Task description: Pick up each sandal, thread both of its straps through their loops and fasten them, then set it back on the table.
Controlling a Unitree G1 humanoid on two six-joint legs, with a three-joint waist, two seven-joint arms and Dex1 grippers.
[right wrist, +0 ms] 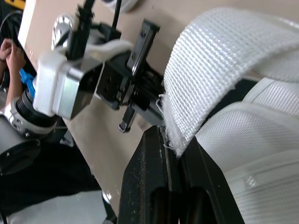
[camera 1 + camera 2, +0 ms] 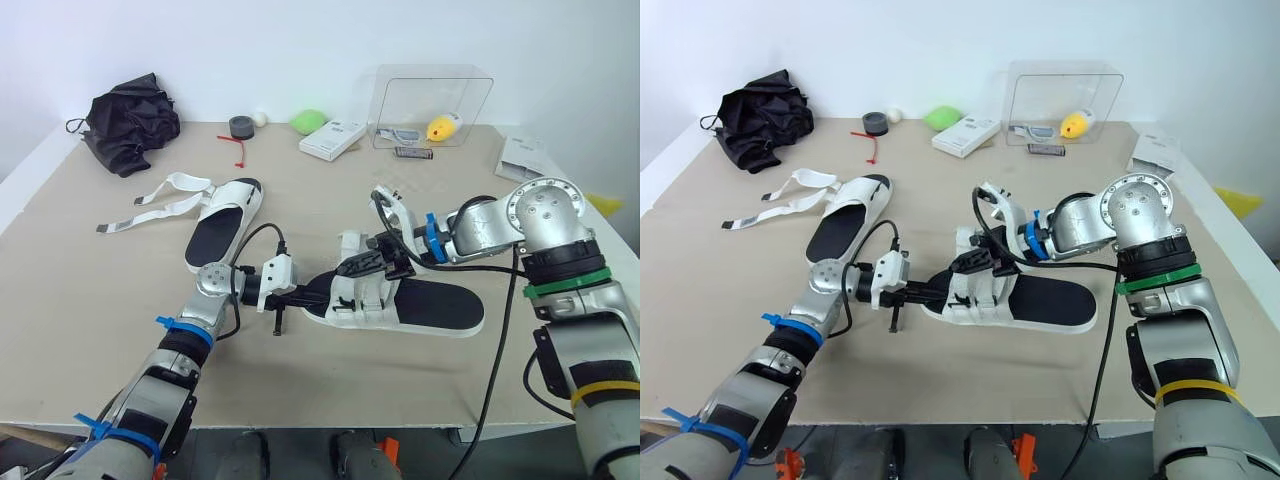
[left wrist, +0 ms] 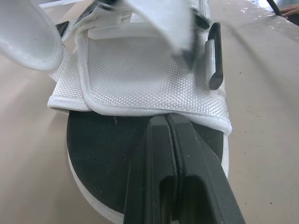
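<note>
Two white fabric sandals with black insoles: the near sandal (image 2: pixel 440 305) and the far sandal (image 2: pixel 225 228). There is one each of the rest:

- crumpled black cloth bundle (image 2: pixel 130 125)
- grey roll of tape (image 2: pixel 241 127)
- small white ball (image 2: pixel 260 117)
- red cable tie (image 2: pixel 240 150)
- lime-green rounded lump (image 2: pixel 308 121)
- flat white cardboard box (image 2: pixel 333 138)
- clear plastic box (image 2: pixel 430 85)
- yellow toy (image 2: pixel 443 127)
- small dark bar (image 2: pixel 413 153)
- white printed packet (image 2: pixel 522 155)

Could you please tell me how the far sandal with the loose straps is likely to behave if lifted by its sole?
The far sandal probably lifts easily: its sole looks thin and foam-like. Its straps lie limp and splayed on the table, so they would likely dangle. Lying flat, it shouldn't roll.
</note>
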